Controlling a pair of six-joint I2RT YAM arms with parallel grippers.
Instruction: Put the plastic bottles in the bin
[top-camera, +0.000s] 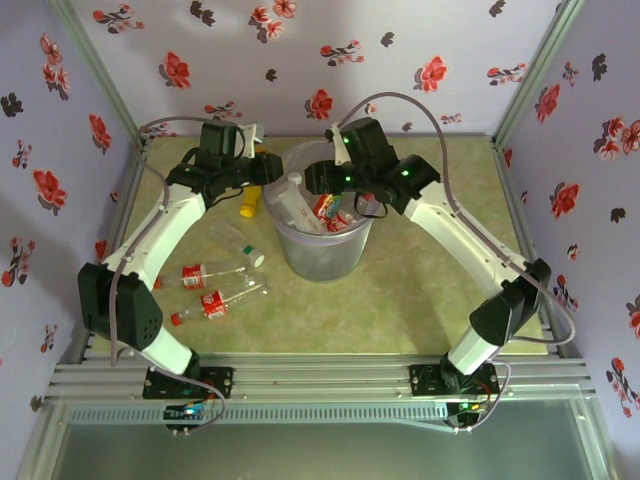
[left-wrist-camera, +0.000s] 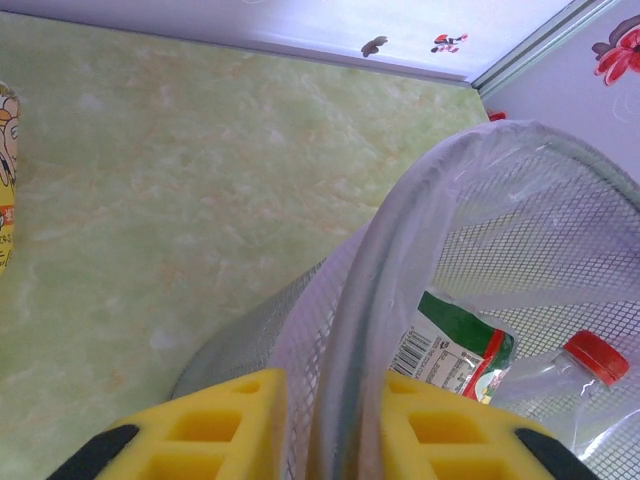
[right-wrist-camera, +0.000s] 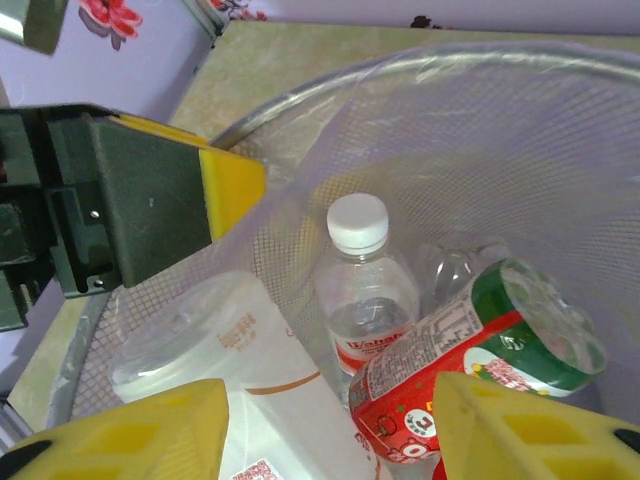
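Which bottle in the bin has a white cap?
The clear bottle standing cap up in the middle of the bin. The red-and-green-labelled bottle beside it lies tilted, showing no cap.

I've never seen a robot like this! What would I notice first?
The big see-through bin in the middle of the table, holding a red-and-green labelled bottle. The left gripper pinches its rim while the right gripper hangs open above it. More red-capped bottles lie on the table to its left.
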